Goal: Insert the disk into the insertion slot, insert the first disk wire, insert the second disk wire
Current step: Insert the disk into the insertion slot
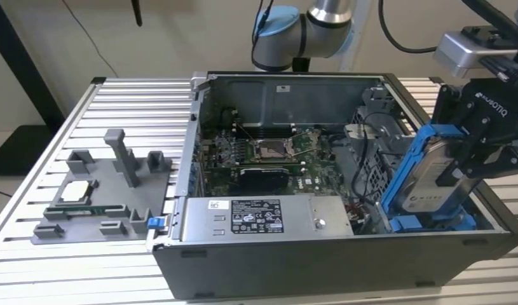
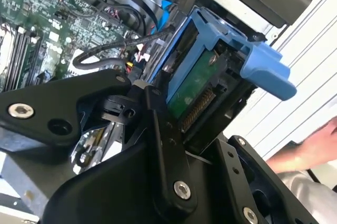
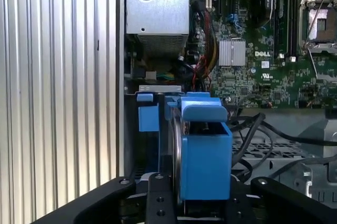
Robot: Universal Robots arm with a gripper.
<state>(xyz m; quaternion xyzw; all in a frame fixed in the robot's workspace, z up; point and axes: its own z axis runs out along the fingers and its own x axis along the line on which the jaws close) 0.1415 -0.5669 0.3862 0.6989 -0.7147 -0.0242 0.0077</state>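
Observation:
My gripper [image 1: 472, 164] is shut on the disk [image 1: 441, 173], a silver-grey drive in a bright blue carrier. It holds the disk on edge, tilted, over the exterior view's right end of the open computer case. Below the disk lies the insertion slot [image 1: 428, 222], a sheet-metal bay with blue tabs, and the disk's lower end reaches down to those tabs. In the first wrist view the blue carrier [image 3: 204, 150] rises between the gripper's black fingers [image 3: 158, 203], with the slot's blue tab [image 3: 148, 114] beside it. The second wrist view shows the disk's green board and connector [image 2: 196, 86]. Loose black cables [image 1: 365, 162] hang beside the bay.
The case holds a motherboard [image 1: 267, 151] and a grey labelled power-supply box [image 1: 267, 219] along its front. A grey fixture tray with posts [image 1: 106, 190] stands on the slatted table at the exterior view's left. A person's bare arm shows at the second wrist view's right edge.

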